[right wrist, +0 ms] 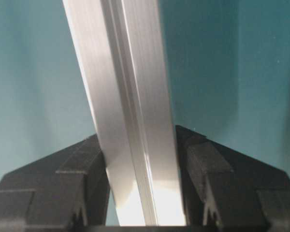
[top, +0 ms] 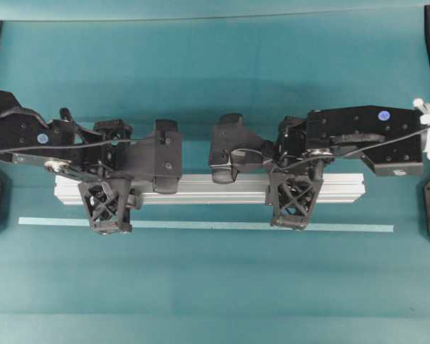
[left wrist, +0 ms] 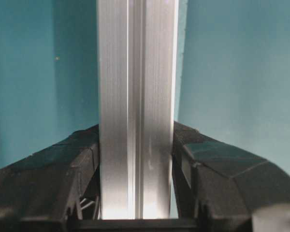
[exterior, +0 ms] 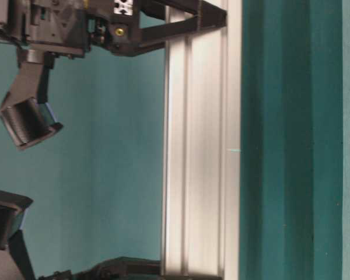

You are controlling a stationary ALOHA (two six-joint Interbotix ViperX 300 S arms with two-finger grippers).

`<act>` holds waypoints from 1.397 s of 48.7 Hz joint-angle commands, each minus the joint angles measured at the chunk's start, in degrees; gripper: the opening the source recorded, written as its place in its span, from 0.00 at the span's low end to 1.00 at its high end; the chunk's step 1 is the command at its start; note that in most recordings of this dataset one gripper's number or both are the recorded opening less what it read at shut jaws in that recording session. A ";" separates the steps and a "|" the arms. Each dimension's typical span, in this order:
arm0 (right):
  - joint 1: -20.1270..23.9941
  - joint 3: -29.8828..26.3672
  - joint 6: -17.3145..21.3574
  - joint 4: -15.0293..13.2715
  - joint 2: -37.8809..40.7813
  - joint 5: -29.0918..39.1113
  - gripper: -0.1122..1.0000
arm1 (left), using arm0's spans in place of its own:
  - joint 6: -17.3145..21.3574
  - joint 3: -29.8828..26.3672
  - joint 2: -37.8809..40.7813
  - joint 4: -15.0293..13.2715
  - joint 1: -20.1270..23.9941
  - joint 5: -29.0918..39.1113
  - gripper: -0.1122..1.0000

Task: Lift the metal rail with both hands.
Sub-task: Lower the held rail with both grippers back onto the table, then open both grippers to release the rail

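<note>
The long silver grooved aluminium rail [top: 208,190] lies crosswise between both arms, above the teal table [top: 215,287]. The left black lattice-fingered gripper [top: 109,208] and the right one [top: 295,203] each clamp it, jaws part-closed against its sides.

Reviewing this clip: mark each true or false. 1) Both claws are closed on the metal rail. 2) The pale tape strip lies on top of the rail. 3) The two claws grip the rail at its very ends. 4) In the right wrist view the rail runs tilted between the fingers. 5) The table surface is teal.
1) True: the left claw and the right claw each clamp the metal rail.
2) False: the tape strip lies flat on the table, apart from the rail.
3) False: both grip inward of the ends, which stick out past them.
4) True.
5) True.
</note>
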 commanded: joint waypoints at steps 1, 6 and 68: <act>-0.26 0.26 -0.26 -0.09 0.70 -1.14 0.50 | -0.18 0.35 -0.26 0.09 0.00 -1.41 0.42; -0.18 0.79 -0.26 -0.09 1.67 -2.90 0.50 | -0.18 1.76 0.26 0.09 0.00 -4.04 0.43; 2.02 5.19 -1.41 0.97 7.21 -10.02 0.50 | -0.62 7.29 8.17 0.09 -0.53 -17.75 0.43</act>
